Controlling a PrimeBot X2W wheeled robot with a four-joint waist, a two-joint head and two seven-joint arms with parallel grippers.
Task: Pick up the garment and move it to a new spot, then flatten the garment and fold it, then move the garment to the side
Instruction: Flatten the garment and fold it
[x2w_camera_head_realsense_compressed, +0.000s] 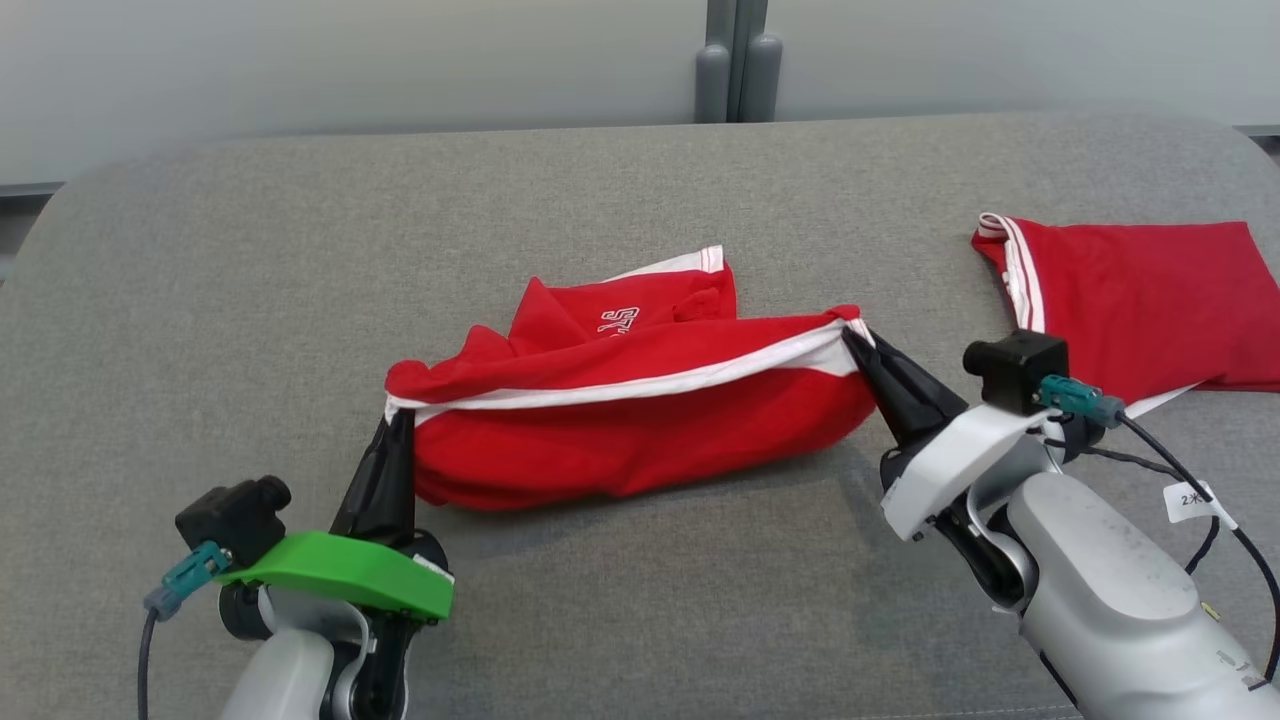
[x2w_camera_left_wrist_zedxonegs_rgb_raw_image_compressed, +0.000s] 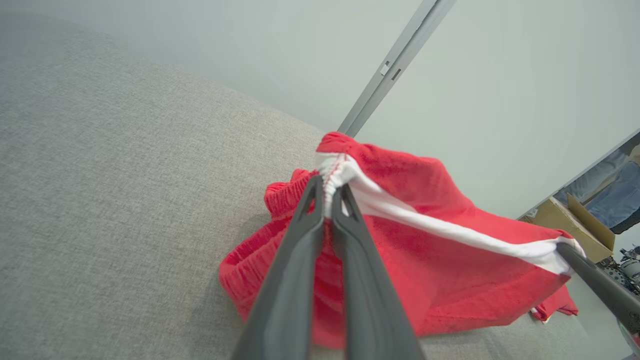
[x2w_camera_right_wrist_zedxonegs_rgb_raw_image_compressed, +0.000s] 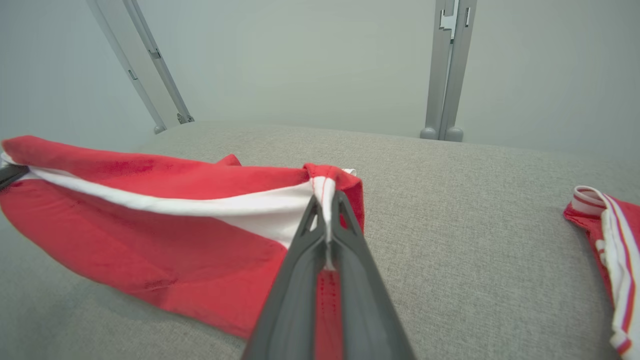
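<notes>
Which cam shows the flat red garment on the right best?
Head view: the flat garment lies nearly whole on the grey surface. Right wrist view catches its striped edge at the frame's right side.

1. The garment (x2w_camera_head_realsense_compressed: 640, 430) is red cloth with a white band along one edge and white lettering on a rear fold.
2. It is crumpled: the band is pulled taut from end to end, and the red body sags below it.
3. The left gripper (x2w_camera_head_realsense_compressed: 400, 415) pinches one end of the band and the right gripper (x2w_camera_head_realsense_compressed: 852, 335) the other, jaws closed.
4. Its rear folds lie on the grey tabletop (x2w_camera_head_realsense_compressed: 300, 250), near the middle.
</notes>
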